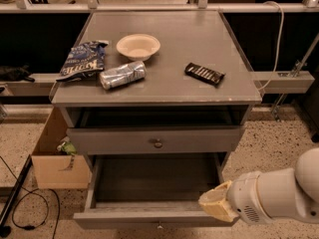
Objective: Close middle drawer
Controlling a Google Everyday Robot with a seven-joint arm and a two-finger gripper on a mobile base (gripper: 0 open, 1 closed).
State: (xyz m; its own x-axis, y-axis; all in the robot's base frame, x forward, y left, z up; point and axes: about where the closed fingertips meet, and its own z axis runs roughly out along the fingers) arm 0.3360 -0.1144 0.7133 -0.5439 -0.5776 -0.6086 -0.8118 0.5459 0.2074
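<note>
The middle drawer is pulled far out at the bottom of the camera view. Its dark-grey box is empty and a small round knob sits at the centre of its front panel. My gripper, beige-tipped on a white arm, is at the drawer's front right corner, over the right end of the front panel. Whether it touches the panel cannot be told.
The drawer above stands slightly out under the grey cabinet top. On top lie a chip bag, a crushed can, a bowl and a chocolate bar. A cardboard box and cables are on the left floor.
</note>
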